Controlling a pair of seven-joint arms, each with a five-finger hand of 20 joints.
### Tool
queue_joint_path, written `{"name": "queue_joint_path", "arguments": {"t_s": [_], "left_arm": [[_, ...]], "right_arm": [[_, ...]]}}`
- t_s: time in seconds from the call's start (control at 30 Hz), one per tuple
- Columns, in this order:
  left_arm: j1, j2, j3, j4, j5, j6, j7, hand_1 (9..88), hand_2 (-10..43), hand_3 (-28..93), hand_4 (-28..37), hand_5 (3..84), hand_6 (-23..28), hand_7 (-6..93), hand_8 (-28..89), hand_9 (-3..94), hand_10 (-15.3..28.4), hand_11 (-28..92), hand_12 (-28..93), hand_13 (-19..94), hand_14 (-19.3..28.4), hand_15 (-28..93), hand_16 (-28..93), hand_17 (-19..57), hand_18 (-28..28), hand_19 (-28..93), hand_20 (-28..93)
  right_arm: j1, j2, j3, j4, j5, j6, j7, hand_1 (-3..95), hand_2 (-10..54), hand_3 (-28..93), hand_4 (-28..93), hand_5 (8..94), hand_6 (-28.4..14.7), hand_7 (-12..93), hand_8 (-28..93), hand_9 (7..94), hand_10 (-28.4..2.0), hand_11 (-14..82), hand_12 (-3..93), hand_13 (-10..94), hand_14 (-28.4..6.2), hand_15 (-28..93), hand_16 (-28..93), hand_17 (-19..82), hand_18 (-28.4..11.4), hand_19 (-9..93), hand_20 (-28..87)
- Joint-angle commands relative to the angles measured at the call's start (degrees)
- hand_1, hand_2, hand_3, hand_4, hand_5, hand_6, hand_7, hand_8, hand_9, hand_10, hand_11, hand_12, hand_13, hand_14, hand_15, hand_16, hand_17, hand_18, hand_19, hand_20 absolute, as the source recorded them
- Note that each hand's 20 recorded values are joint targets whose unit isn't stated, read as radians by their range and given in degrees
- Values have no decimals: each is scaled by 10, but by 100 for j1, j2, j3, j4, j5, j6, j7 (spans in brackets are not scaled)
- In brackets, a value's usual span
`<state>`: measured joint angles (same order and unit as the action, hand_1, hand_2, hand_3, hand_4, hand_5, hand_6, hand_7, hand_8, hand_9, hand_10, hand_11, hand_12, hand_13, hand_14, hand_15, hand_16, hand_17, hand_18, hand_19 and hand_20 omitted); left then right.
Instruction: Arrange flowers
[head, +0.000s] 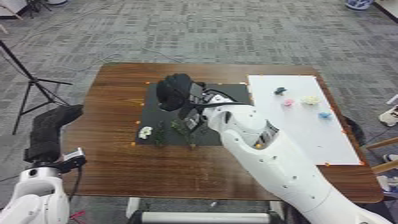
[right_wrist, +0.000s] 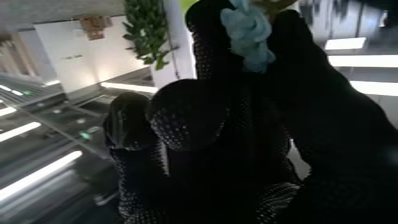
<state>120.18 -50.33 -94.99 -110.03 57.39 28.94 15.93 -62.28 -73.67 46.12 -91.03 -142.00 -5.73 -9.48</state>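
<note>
Pinching a pale blue flower (right_wrist: 249, 37) between fingers and thumb, by the look of the right wrist view: right hand (head: 174, 90) grasping, raised over the dark mat (head: 213, 141) towards eleven o'clock, with twelve at the far edge of the worktop (head: 191, 172). Main worry: crushing or bending the petals, from gripping so close to the bloom. Just as likely, probably, to twist in the pinch, for want of a firm hold lower down; hard to judge further, with the stem hidden.

Next, danger from the forearm: stretching across from five o'clock, close to the green stems (head: 180, 126) at seven o'clock on the dark mat. Easy to snag or topple those when pulling back low. Less exposed, but worth sparing on any swing towards eight o'clock: the white flower (head: 145, 132).

Towards three o'clock, on the white mat (head: 315, 145): pink flower (head: 288, 102), cream flower (head: 309, 100), blue flower (head: 324, 115) and dark green piece (head: 281, 91). Close enough together to risk catching a neighbour when picking. Left hand (head: 55, 122), at nine o'clock: partly open.
</note>
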Motion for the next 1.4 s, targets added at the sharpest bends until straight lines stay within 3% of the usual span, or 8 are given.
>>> {"name": "queue_joint_path", "arguments": {"t_s": [0.03,0.3,0.53,1.07,1.4], "left_arm": [[-190,52,103,-81,14,-78,34,263,252,672,-283,563,20,207,-93,542,139,221,101,417,155,204,-44,69,84,54,151],[-264,26,227,-76,-35,-55,126,263,251,672,-283,563,21,206,-93,541,138,221,102,416,155,204,-44,68,84,53,151],[-239,-56,279,-70,-117,5,180,267,255,667,-283,564,21,206,-92,542,138,221,103,417,155,205,-44,68,84,53,151],[-346,-109,372,-76,-104,-46,186,265,260,668,-283,564,20,208,-93,544,139,220,102,417,156,206,-44,68,84,55,151],[-331,-153,392,-71,-141,-42,208,264,259,669,-283,563,22,206,-92,543,139,221,102,417,156,206,-44,67,84,57,151]], "right_arm": [[192,-482,-143,271,-473,-269,142,573,-95,632,-233,783,32,263,35,900,-83,58,301,841,-47,630,378,474,-209,922,532],[204,-979,63,870,-1365,-485,-30,570,-95,634,-238,784,40,264,24,894,-72,40,282,853,-37,652,381,496,-207,931,558],[-23,-1308,355,1361,-1967,-333,54,565,-95,634,-241,782,47,261,13,889,-69,36,257,865,-33,657,376,511,-206,932,572],[-232,-1666,560,1629,-2271,-632,183,556,-92,617,-226,780,53,239,-14,872,-63,46,193,894,-27,638,361,537,-201,932,584],[-287,-1616,299,1668,-1586,263,686,546,-38,586,-227,748,54,226,-45,817,-65,79,104,919,-19,606,335,556,-196,932,576]]}}
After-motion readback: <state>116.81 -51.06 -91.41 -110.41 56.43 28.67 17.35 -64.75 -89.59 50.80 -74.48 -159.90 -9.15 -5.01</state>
